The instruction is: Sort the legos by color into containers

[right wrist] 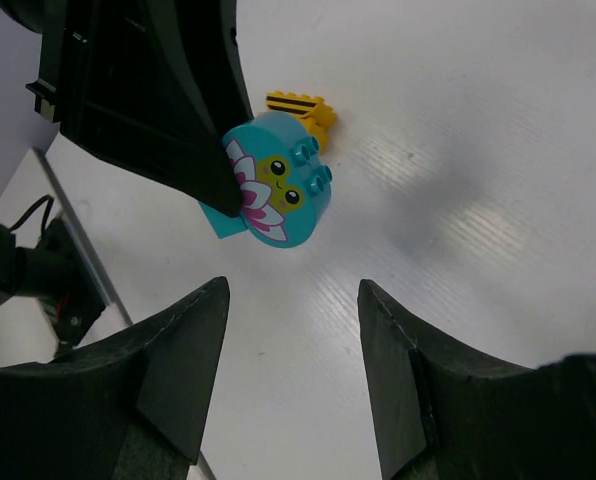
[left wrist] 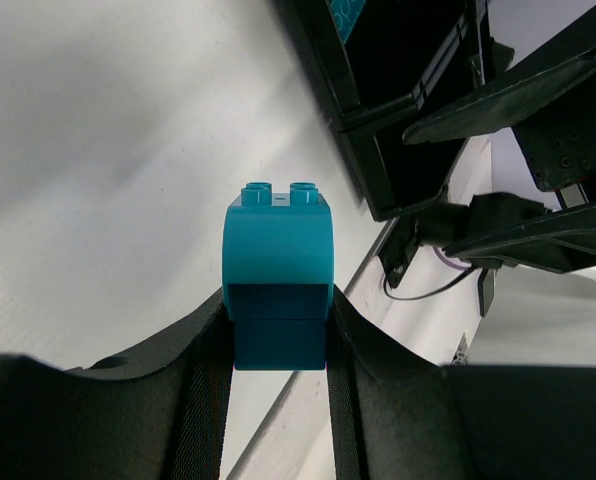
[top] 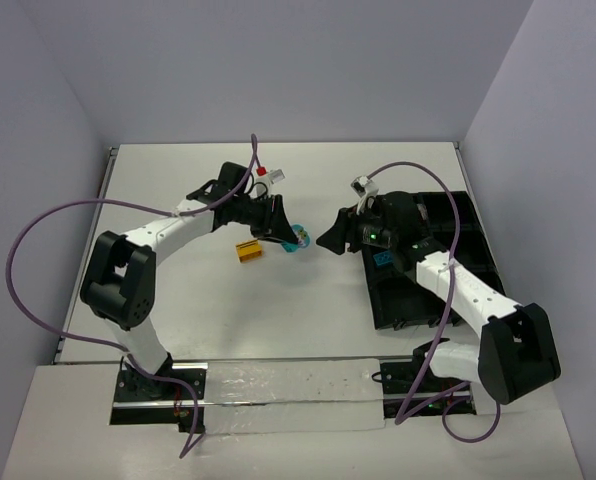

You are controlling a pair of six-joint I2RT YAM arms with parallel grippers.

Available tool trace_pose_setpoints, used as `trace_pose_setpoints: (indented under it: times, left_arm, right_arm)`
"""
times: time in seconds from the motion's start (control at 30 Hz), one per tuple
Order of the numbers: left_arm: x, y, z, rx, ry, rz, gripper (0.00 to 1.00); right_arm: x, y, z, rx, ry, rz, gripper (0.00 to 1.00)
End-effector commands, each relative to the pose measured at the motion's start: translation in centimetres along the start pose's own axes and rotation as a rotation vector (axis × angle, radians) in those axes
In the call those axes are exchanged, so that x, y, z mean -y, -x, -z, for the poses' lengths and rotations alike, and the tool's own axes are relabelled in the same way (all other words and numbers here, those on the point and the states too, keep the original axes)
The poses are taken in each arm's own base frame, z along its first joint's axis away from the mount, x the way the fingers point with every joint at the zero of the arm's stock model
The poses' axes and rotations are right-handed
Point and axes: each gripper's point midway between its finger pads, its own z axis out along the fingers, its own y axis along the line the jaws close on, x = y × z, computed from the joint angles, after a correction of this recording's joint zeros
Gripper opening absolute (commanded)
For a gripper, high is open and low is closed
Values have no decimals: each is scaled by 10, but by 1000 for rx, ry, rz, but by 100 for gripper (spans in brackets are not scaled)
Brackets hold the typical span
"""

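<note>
The left claw (top: 278, 226) grips a cyan frog-print brick (right wrist: 278, 190) well above the surface (top: 308, 320), mid-scene, right of the yellow brick (top: 249, 249). The right claw (right wrist: 293, 300) faces it, jaws apart and empty. This looks like a handover. The right claw should close on the free studded end, and the left should let go only once that grip is firm. The brick's long axis runs along the left fingers, with the studs pointing away, probably toward the tray (top: 475, 240).
</note>
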Motion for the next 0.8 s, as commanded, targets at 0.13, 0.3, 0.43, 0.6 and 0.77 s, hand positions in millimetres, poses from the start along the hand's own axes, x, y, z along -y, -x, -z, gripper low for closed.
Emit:
trace_pose_setpoints:
  times: [0.13, 0.3, 0.43, 0.6, 0.77]
  left_arm:
    - [39, 3, 33, 47, -36, -110, 0]
    - [58, 0, 46, 66, -88, -148, 0]
    - [66, -4, 51, 56, -115, -164, 0]
    - [80, -3, 59, 54, -155, -200, 0]
    - [89, 3, 64, 72, -164, -234, 0]
  right_arm:
    - [-32, 26, 1, 37, 143, 85, 62]
    - [-50, 32, 2, 26, 227, 90, 63]
    - [-53, 28, 0, -18, 254, 111, 65]
    - [-55, 30, -4, -50, 280, 122, 73]
    - [-66, 35, -7, -56, 352, 99, 76]
